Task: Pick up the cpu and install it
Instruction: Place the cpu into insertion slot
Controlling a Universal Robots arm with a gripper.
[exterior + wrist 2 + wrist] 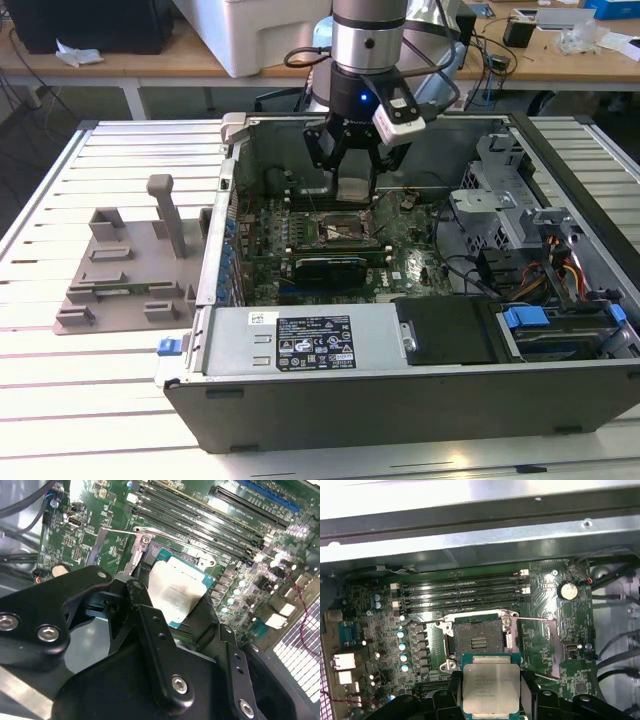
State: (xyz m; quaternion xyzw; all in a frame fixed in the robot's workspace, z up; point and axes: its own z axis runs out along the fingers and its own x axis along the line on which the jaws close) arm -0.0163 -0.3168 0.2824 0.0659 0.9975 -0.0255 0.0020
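Pale slatted table (60, 400) carries an open computer case (420, 410), with a grey tray (110, 290) beside it on the exterior view's left. I see the cpu (490, 689) hanging over the motherboard (555, 645), near the bare socket (477, 640) but not touching it. It's square, so I can't name a long axis; its lid faces both wrist cameras. The gripper (354, 180) pinches it narrowly by two opposite edges. The lid looks matt silver with faint print, ringed by a thin green rim.
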